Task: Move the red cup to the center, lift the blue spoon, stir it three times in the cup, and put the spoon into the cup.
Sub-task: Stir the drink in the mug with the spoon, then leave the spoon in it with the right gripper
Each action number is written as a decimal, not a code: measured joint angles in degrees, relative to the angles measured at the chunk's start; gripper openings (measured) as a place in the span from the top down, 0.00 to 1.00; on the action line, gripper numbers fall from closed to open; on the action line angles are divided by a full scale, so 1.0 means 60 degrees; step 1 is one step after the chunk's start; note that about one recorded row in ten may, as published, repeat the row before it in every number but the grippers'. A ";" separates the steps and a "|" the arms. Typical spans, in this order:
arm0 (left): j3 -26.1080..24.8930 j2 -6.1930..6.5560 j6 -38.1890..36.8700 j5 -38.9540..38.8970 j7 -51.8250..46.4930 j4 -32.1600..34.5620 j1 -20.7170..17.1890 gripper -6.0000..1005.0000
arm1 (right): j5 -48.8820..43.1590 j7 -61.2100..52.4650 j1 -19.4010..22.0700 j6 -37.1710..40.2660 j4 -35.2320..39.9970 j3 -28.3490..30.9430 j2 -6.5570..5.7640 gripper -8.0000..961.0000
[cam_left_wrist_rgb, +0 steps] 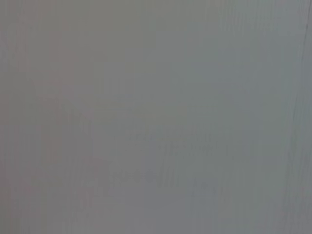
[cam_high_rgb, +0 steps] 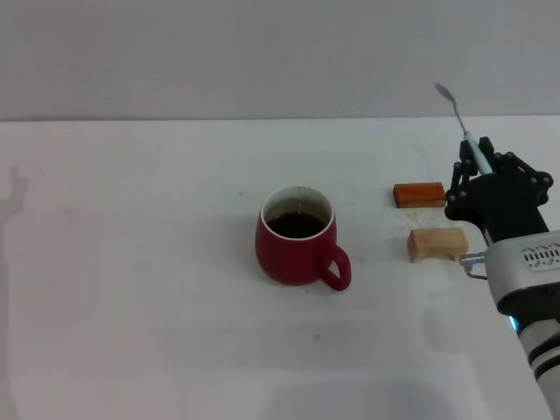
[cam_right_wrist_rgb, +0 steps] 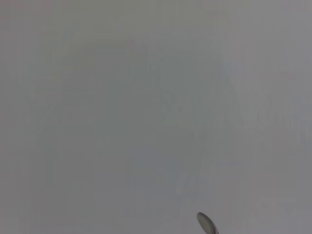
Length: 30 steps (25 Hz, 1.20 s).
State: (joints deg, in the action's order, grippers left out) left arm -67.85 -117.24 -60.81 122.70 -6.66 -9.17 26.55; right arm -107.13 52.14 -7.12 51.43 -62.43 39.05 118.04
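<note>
One rounded dark-red ceramic mug with a loop handle, the red cup (cam_high_rgb: 297,248), is standing upright near the middle of the white table (cam_high_rgb: 131,262), its handle pointing toward the robot's right and slightly toward the robot. Its white inner rim is ringing a pool of dark liquid that is filling much of the cup, and nothing else is sitting in it. One slim spoon with a silver metal bowl and a pale-blue handle, the blue spoon (cam_high_rgb: 461,122), is being held up in the air at the right side of the table, well apart from the cup. The black right gripper (cam_high_rgb: 484,169) is holding the pale-blue handle, and the metal bowl is sticking up and away from the robot, above the far edge of the table. In the right wrist view only the tip of the silver bowl (cam_right_wrist_rgb: 206,223) is showing against a plain pale background. Two small blocks are lying on the table beside the gripper: one orange-brown rectangular block (cam_high_rgb: 419,194) farther from the robot and one pale wooden block (cam_high_rgb: 437,243) nearer. The left gripper is appearing in no view.
</note>
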 joint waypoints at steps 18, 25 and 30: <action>0.0015 0.0000 0.0022 0.0015 0.0012 0.0028 -0.0056 0.16 | -0.2314 -0.3256 0.0574 0.1771 0.0843 -0.0090 -0.0136 0.85; 0.0029 0.0000 0.0041 0.0015 0.0012 0.0035 -0.0045 0.16 | -0.4146 -0.6307 0.0665 0.2505 0.1388 0.0007 -0.0641 0.85; 0.0038 0.0000 0.0043 0.0015 0.0012 0.0035 -0.0033 0.16 | -0.5032 -0.7755 0.0533 0.2622 0.1519 0.0039 -0.1074 0.85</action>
State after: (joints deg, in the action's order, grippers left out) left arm -67.62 -117.24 -60.55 122.78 -6.59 -8.96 26.35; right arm -137.33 5.61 -3.93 67.16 -53.32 39.29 111.60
